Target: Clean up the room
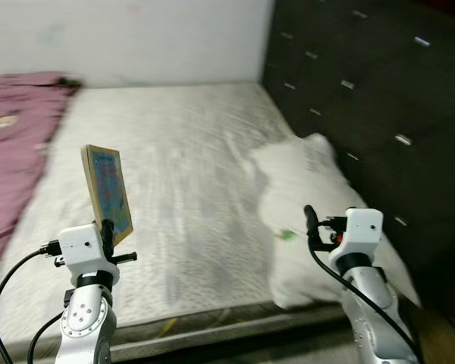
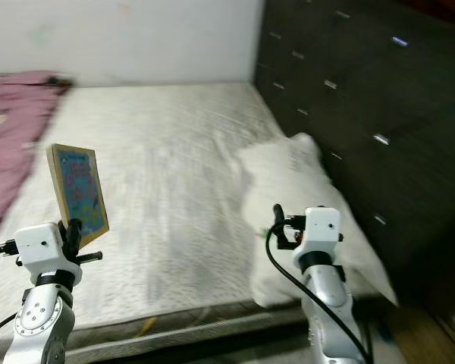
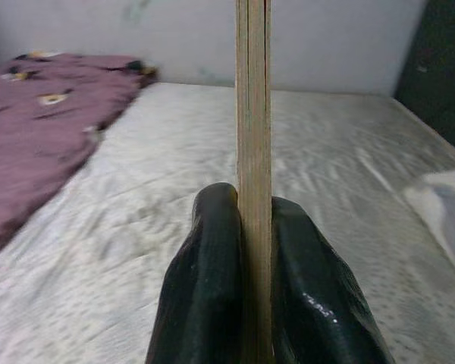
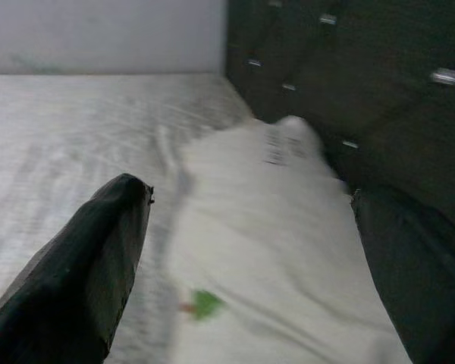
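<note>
My left gripper (image 1: 106, 226) is shut on the lower edge of a thin wooden board (image 1: 108, 189) with a blue patterned face, holding it upright over the near left part of the bed. In the left wrist view the board (image 3: 252, 114) stands edge-on between the two black fingers (image 3: 205, 288). My right gripper (image 4: 250, 193) is open with nothing between its fingers. It hovers at the near end of a white pillow (image 1: 311, 182) on the bed's right side. A small green mark is printed on that pillow.
The bed's pale mattress (image 1: 182, 136) stretches ahead to a white wall. A maroon blanket (image 1: 11, 129) covers its left side. A dark tufted panel (image 1: 364, 76) runs along the right, close behind the pillow. The bed's near edge is just before my arms.
</note>
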`<state>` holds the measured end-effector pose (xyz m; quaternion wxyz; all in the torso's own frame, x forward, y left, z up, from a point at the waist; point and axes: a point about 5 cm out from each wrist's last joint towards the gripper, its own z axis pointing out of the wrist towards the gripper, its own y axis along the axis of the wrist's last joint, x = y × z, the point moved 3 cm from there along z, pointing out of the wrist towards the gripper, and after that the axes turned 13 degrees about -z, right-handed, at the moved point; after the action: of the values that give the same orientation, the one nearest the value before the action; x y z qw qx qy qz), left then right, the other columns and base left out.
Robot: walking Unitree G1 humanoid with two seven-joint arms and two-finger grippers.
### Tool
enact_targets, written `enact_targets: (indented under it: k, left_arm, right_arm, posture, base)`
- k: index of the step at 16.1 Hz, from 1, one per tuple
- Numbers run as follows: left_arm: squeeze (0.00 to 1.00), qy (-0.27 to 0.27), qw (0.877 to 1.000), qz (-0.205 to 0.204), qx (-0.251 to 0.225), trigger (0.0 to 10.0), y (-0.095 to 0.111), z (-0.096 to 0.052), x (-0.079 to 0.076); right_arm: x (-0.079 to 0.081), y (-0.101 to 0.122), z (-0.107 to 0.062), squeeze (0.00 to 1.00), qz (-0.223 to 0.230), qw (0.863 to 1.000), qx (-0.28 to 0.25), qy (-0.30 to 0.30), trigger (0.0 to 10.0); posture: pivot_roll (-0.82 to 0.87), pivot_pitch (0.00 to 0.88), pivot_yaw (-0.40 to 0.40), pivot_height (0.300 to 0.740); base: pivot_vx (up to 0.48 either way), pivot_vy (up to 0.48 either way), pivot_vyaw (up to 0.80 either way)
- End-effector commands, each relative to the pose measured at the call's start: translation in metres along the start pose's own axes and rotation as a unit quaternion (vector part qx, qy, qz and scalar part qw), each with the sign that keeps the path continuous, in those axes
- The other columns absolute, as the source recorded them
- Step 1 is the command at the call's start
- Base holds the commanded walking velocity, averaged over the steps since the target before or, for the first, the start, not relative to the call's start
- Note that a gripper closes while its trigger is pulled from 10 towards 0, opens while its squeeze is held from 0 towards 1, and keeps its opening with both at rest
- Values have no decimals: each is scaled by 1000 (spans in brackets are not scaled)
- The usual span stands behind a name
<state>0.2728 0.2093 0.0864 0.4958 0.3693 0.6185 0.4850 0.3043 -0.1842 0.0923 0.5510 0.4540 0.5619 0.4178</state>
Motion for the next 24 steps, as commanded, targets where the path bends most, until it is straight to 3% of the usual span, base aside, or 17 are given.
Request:
enact_targets:
  k: [1,4,7,9,14,20,24]
  left_arm:
    - [0,-19,999,3,-34,10000,17,0,-2]
    - [0,-67,997,16,-34,10000,23,-20,-2]
    - [0,-42,999,29,-1,10000,6,-57,19]
    - [0,-5,1000,22,16,10000,-2,-62,34]
    - [0,-35,999,36,12,10000,1,-58,25]
    - [0,-22,999,44,-15,10000,10,-48,27]
    - [0,-21,998,51,-33,10000,18,-39,31]
  right_arm:
    - [-10,7,-1,0,-5,1000,-12,-11,10000]
    - [-25,8,-14,0,-5,1000,-11,-14,10000]
    - [-20,-15,-63,0,-29,999,33,24,10000]
    - [-17,-32,-79,0,-42,997,59,36,10000]
    - [-19,-24,-63,0,-33,998,52,20,10000]
    - [-16,-9,-41,0,-16,1000,25,2,10000]
    - [-29,-11,-29,0,-53,998,22,-11,10000]
  posture:
    - [34,36,-21,740]
    - [36,41,-18,740]
    - [30,42,-22,740]
    - [29,43,-25,740]
    - [29,39,-23,740]
    - [28,45,-33,740]
    - [25,45,-32,740]
  base:
    - [0,0,0]
    - [0,0,0]
    - [0,0,0]
    - [0,0,0]
    - [0,0,0]
    - [0,0,0]
    - [0,0,0]
